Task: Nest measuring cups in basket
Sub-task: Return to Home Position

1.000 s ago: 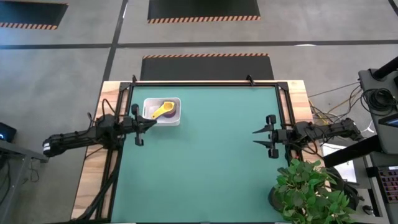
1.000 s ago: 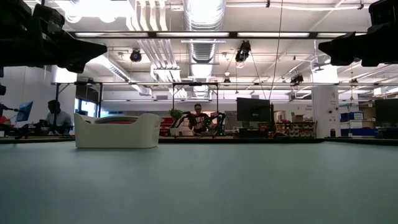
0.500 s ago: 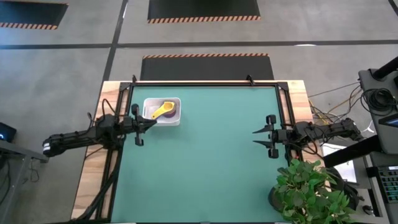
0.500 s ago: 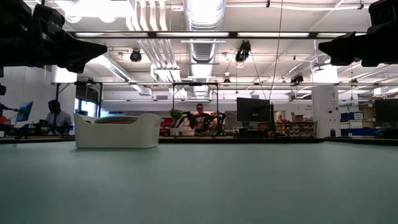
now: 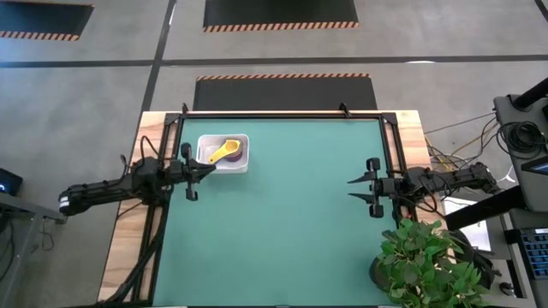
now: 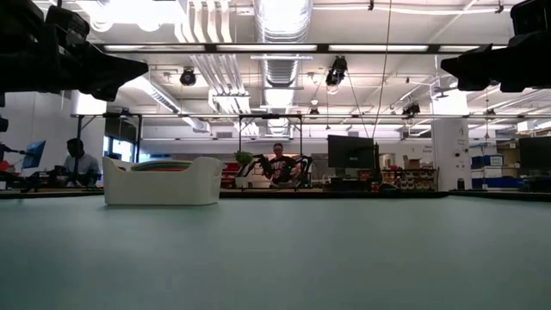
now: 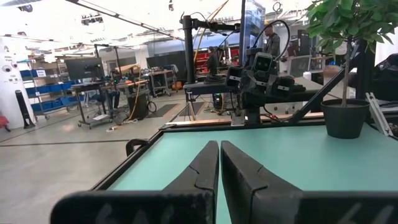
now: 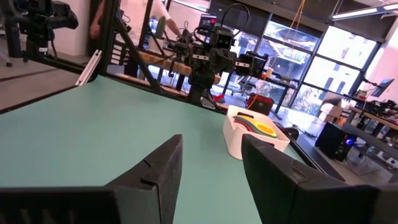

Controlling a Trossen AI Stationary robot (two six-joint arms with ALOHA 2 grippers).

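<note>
Seemingly done: nested measuring cups (image 5: 226, 151) sit in the basket (image 5: 204, 141), upper left in the high view. Just beside it hovers the left gripper (image 5: 208, 169), fingers together; the right gripper (image 5: 351, 189), fingers apart, waits mid-right. A stray left swing could knock the basket.

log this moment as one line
cups: nested in basket | left claw: shut, empty, beside basket | right claw: open, empty, far from basket

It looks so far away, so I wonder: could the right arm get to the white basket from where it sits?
Perhaps, but it looks a long stretch. Nothing stands between the right gripper and the basket, only table top. The basket lies far across, close by the left gripper.
</note>
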